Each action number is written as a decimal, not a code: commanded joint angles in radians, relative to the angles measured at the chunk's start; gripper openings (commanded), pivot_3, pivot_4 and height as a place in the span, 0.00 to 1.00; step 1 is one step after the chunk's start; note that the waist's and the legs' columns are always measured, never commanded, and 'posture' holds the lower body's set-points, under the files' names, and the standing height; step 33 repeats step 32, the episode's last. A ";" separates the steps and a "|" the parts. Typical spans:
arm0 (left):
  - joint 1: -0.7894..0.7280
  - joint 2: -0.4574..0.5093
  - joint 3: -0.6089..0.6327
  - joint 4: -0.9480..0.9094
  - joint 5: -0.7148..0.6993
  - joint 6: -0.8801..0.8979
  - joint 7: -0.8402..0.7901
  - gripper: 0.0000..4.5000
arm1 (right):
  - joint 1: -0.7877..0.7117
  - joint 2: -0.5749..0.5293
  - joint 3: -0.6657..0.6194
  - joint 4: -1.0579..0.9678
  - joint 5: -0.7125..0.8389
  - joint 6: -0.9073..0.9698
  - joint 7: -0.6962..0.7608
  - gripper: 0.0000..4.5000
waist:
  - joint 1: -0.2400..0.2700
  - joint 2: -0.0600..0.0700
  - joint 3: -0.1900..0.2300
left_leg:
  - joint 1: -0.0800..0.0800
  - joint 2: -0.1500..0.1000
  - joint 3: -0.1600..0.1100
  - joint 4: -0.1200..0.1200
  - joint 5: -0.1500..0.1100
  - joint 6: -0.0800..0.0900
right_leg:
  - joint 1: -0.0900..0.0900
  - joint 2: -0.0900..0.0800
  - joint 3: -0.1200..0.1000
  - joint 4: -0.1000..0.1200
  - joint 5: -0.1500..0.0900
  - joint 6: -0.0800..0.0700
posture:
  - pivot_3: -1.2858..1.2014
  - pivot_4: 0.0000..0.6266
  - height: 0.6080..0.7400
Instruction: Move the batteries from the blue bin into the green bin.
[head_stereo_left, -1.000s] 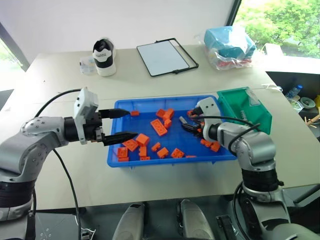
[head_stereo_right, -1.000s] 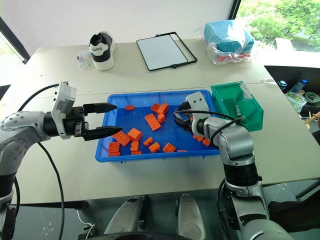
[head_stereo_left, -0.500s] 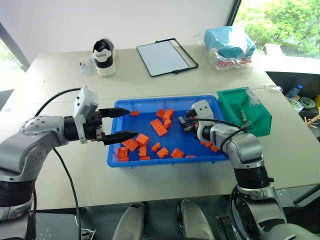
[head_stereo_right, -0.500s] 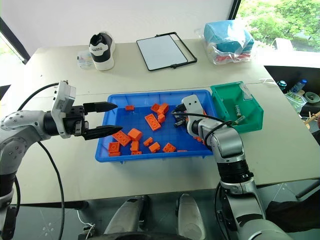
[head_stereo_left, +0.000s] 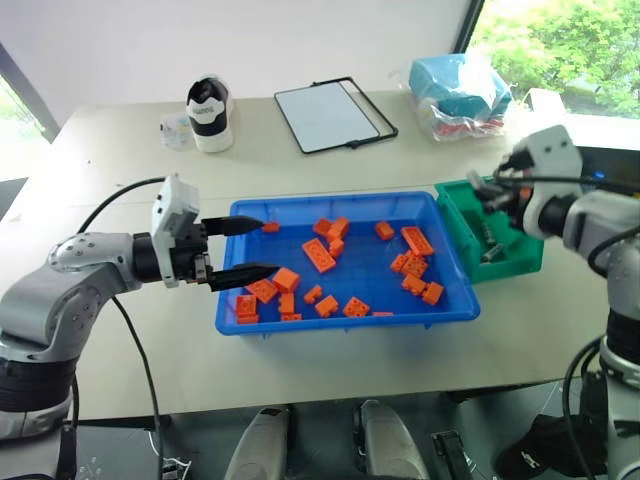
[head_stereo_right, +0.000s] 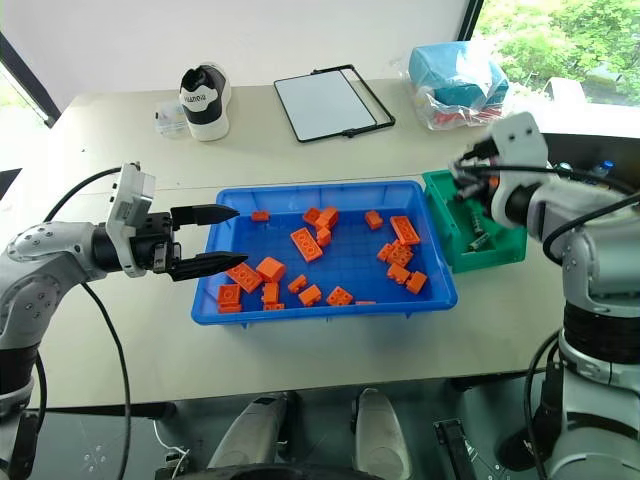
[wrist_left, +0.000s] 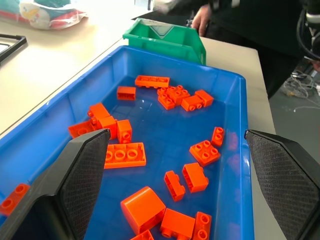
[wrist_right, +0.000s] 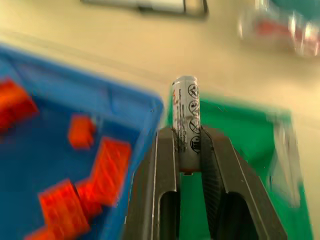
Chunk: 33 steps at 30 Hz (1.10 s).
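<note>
My right gripper (wrist_right: 187, 131) is shut on a silvery-grey battery (wrist_right: 185, 112) that sticks out past its fingertips. It hangs raised over the left rim of the green bin (head_stereo_left: 512, 250), beside the blue bin's right end. Two other batteries lie inside the green bin. The blue bin (head_stereo_left: 340, 318) sits mid-table and holds several orange bricks (head_stereo_left: 318, 255). My left gripper (head_stereo_left: 245, 248) stands open and level over the blue bin's left end, nothing between its fingers (wrist_left: 82, 170).
A black-and-white shoe (head_stereo_left: 208, 110), a black-framed white board (head_stereo_left: 333, 113) and a plastic bag with a blue box (head_stereo_left: 458, 90) lie at the table's back. A person's hand (wrist_left: 201, 17) shows beyond the green bin. The table's right edge runs just past the green bin.
My right gripper shut on a battery in the blue bin, then rose and swung right to the green bin's rim. The left arm stayed still.
</note>
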 joint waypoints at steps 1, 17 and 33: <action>-0.027 -0.006 0.003 -0.003 0.007 -0.024 -0.007 1.00 | 0.011 0.013 -0.021 -0.007 -0.031 -0.070 -0.046 0.25 | 0.000 0.000 0.000 | 0.000 0.000 0.000 0.000 0.000 0.000 | 0.000 0.000 0.000 0.000 0.000 0.000 | 0.52 0.24 0.93; -0.062 0.039 0.023 0.059 0.017 -0.010 -0.071 1.00 | 0.306 -0.273 -0.224 -0.163 0.227 -0.479 0.631 0.64 | 0.014 0.001 0.001 | -0.006 -0.001 -0.002 0.005 -0.002 0.003 | 0.001 0.001 -0.005 -0.001 -0.001 0.005 | 0.52 0.24 0.93; -0.027 0.087 0.103 0.042 -0.016 0.020 -0.064 1.00 | 0.536 -0.264 -0.365 -0.065 0.261 -0.566 0.674 0.64 | 0.008 0.001 0.001 | -0.006 0.000 0.000 0.008 -0.003 0.004 | 0.001 -0.002 -0.001 -0.003 -0.001 0.003 | 0.52 0.24 0.93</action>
